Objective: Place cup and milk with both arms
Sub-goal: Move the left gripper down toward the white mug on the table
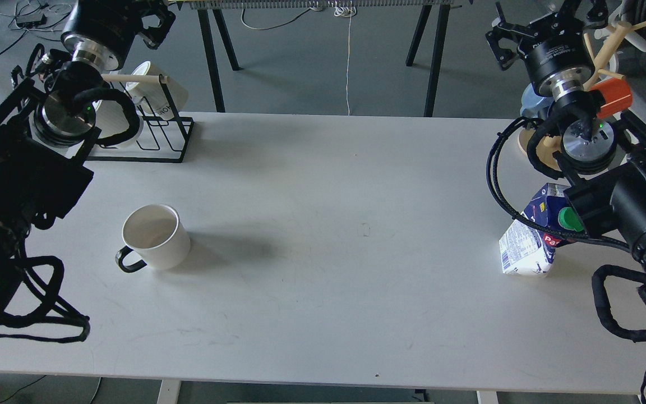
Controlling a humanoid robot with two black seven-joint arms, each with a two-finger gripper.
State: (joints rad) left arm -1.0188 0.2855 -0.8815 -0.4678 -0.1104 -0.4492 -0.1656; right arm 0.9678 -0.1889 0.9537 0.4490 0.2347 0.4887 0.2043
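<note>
Right arm (631, 207) hides part of leaning milk (527, 247); cup (152, 235) fully visible.

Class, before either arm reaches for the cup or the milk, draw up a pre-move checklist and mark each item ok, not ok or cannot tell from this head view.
1. Cup upright, standing apart from other things: ok.
2. Cup's handle in view, pointing toward the near-left: ok.
3. Milk standing straight: not ok; it leans and its body is dented.
4. Milk fully in view: not ok; the right arm and its cables cover part of it.
5. Left pincer open and empty: cannot tell; it is dark at the top edge.
6. Right pincer open and empty: cannot tell; its fingers are hard to tell apart.
</note>
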